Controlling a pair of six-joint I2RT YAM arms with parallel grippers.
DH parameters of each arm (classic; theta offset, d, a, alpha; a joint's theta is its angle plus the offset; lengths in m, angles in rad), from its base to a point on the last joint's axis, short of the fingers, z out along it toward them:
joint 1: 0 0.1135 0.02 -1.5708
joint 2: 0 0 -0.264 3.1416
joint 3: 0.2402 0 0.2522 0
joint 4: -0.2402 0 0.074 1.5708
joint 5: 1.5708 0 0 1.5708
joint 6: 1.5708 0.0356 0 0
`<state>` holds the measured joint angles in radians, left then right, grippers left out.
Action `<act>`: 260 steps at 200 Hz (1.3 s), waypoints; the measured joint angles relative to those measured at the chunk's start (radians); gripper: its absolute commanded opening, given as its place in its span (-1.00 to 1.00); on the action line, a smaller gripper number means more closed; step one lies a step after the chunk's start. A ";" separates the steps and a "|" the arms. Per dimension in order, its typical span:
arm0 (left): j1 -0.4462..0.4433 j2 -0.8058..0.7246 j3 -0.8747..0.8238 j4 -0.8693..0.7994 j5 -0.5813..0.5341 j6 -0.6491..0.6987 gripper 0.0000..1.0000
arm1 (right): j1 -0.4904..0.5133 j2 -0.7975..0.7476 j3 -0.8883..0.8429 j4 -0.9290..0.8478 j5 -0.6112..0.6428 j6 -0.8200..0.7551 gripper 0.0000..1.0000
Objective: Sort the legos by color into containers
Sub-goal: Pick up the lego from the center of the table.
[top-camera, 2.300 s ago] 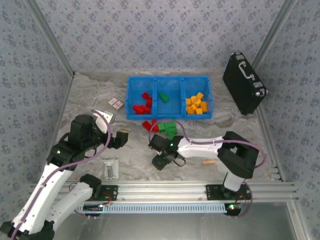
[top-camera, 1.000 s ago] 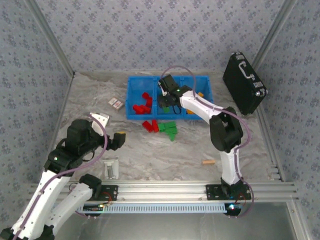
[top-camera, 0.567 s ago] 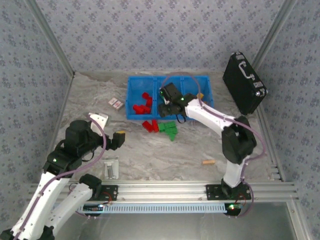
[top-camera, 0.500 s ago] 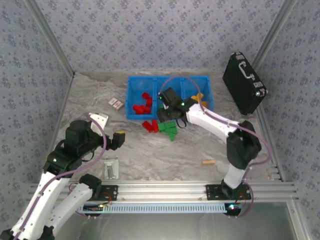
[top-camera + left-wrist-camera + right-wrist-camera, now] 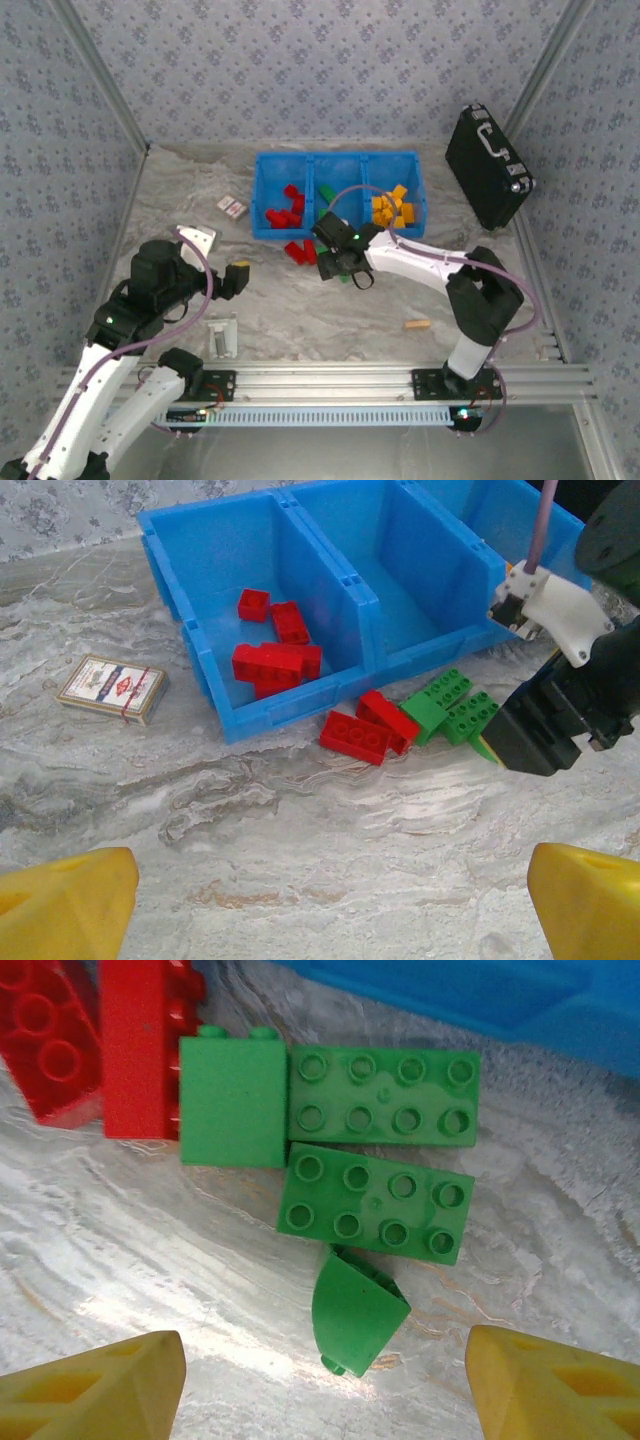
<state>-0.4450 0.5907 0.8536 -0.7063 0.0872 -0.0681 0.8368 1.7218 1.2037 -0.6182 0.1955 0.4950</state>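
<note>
My right claw (image 5: 325,1385) hangs low over the loose pile, its yellow fingers (image 5: 100,1385) spread wide and gripping nothing. Just ahead of them a curved green piece (image 5: 350,1320) lies on its side. Beyond it sit two flat green legos (image 5: 375,1203) side by side and a green block (image 5: 232,1102), which touches one of two red legos (image 5: 140,1050). All of these rest on the bench (image 5: 150,1250), close against the near wall of the containers (image 5: 335,154). A second ago this claw was up over the middle bin with its jaws narrower; it has since come back to the pile and opened out. Red bricks (image 5: 285,210) lie in the left bin and orange-yellow bricks (image 5: 393,208) in the right. I think a green one is in the middle bin, but the cable crosses it. My left claw (image 5: 325,900) is fully open and empty, held over the bench's left side, well apart from the pile.
</note>
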 measured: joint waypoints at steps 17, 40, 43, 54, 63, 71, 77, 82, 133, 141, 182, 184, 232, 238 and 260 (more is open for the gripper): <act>0.000 0.000 0.000 0.000 -0.005 0.000 1.00 | 0.000 0.020 0.000 -0.002 0.000 0.013 0.54; 0.000 0.000 0.000 0.000 -0.011 0.000 1.00 | 0.000 0.021 -0.001 -0.003 0.000 0.026 0.55; 0.000 0.000 0.000 0.000 -0.012 0.000 1.00 | 0.000 0.022 -0.001 -0.003 -0.001 0.028 0.54; 0.000 0.000 -0.002 0.001 -0.016 0.000 1.00 | -0.001 0.023 -0.001 -0.004 -0.001 0.033 0.54; 0.000 0.000 -0.004 0.001 -0.018 0.000 1.00 | -0.002 0.025 -0.001 -0.003 -0.001 0.037 0.54; 0.000 0.000 -0.006 0.001 -0.022 0.001 1.00 | -0.003 0.029 -0.001 -0.003 -0.001 0.040 0.54; 0.000 0.000 -0.008 0.001 -0.023 0.000 1.00 | -0.003 0.032 -0.001 -0.003 -0.002 0.041 0.54; 0.000 0.000 -0.008 0.001 -0.025 0.001 1.00 | -0.003 0.035 -0.001 -0.002 -0.002 0.041 0.54; 0.000 0.000 -0.011 0.001 -0.029 0.001 1.00 | -0.012 0.060 -0.043 0.019 -0.015 0.057 0.36; 0.000 0.000 -0.011 0.001 -0.029 0.001 1.00 | -0.015 0.062 -0.049 0.024 -0.018 0.059 0.35; 0.000 0.000 -0.011 0.001 -0.029 0.001 1.00 | -0.026 0.075 -0.061 0.056 -0.023 0.064 0.22; 0.000 0.000 -0.011 0.001 -0.029 0.001 1.00 | -0.026 0.076 -0.061 0.058 -0.024 0.064 0.21; 0.000 0.001 -0.011 0.001 -0.029 0.001 1.00 | -0.034 0.097 -0.061 0.090 -0.027 0.066 -0.07; 0.000 0.001 -0.011 0.001 -0.029 0.001 1.00 | -0.034 0.100 -0.061 0.092 -0.027 0.066 -0.11; 0.000 0.001 -0.011 0.001 -0.029 0.001 1.00 | -0.037 0.101 -0.061 0.093 -0.027 0.063 -0.19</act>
<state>-0.4450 0.5919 0.8421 -0.7055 0.0586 -0.0673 0.7998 1.8233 1.1431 -0.5247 0.1688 0.5579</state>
